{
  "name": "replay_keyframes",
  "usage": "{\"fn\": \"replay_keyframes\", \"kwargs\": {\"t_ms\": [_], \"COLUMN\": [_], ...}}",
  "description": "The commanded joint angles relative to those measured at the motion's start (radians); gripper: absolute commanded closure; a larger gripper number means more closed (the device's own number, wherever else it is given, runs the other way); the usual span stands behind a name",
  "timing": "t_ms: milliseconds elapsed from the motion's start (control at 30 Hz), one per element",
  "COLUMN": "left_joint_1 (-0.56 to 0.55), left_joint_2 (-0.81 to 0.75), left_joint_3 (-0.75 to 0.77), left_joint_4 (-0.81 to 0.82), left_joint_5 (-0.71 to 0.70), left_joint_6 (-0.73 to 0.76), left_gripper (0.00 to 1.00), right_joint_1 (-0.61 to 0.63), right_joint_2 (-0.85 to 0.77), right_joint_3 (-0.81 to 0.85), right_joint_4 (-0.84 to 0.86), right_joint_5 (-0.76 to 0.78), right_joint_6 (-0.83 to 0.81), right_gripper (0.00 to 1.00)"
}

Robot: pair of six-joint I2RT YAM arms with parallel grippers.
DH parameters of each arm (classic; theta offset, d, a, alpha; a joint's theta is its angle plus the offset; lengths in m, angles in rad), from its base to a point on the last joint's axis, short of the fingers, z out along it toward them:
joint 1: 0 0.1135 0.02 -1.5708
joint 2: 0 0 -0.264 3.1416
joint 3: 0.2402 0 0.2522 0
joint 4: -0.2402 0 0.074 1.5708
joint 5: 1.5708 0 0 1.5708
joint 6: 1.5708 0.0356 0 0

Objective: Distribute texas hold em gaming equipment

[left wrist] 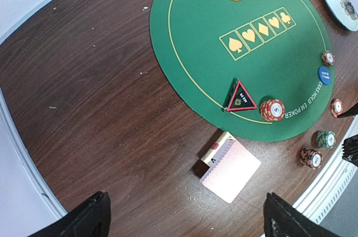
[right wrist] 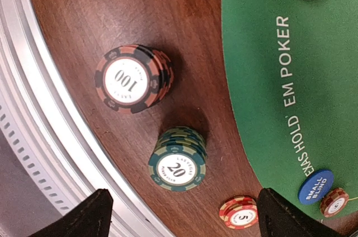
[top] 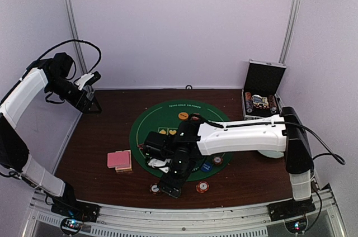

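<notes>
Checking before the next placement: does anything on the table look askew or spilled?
The card deck on the bare wood beside the green mat is off square: its top cards sit shifted sideways, with a white face showing beneath. The 100 chip stack and 20 chip stack stand neat.

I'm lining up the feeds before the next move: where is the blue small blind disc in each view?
Top external: blue disc on the green mat, at its near edge, just right of centre.
Left wrist: far right, on the mat's rim.
Right wrist: bottom right, on the mat's edge.
Shared landmark: the mat's curved edge.
</notes>
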Motion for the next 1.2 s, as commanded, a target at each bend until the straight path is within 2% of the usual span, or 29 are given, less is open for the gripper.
{"fn": "replay_keyframes", "kwargs": {"t_ms": [0,267,767,1167], "left_joint_1": [0.007,0.007,0.007,0.007], "left_joint_2": [-0.02,-0.03,-0.04,-0.046], "left_joint_3": [0.022,0.013,0.024,0.028], "left_joint_4": [-0.02,-0.026,-0.034,-0.037], "left_joint_5": [0.002,-0.012,-0.02,-0.029], "left_joint_6": [0.018,0.03,0.036,0.04], "left_gripper": [0.02,0.02,0.03,0.02], "right_joint_1": [0.009,0.009,0.009,0.009], "right_joint_2": [0.026,0.077,0.092,0.102], "right_joint_3": [0.028,0.034,0.012,-0.009], "right_joint_4": [-0.002,0.01,0.046,0.058], "right_joint_5": [-0.049,-0.048,-0.049,-0.065], "right_joint_6": [-0.043,-0.055,-0.044,-0.038], "right_gripper": [0.07,0.12,0.34,0.39]}}
